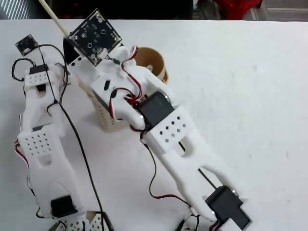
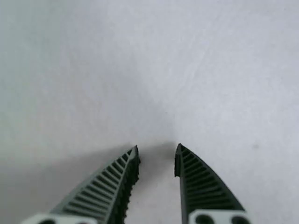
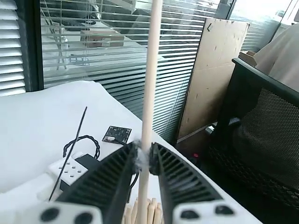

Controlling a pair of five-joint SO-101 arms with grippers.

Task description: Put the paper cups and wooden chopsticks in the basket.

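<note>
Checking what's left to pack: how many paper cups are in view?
1. A brown paper cup stands on the table, partly hidden behind the right arm. More may be hidden beneath it.

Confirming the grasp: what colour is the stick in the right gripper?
Pale tan chopstick; best in right wrist view.

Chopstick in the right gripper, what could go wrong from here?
The chopstick is pinched only at the tips of the right gripper, so it could swivel or slip before release. The basket sits largely under that arm, so a tilted stick might catch its wall or drop outside. The paper cup sits close beside the arm and could get knocked.
</note>
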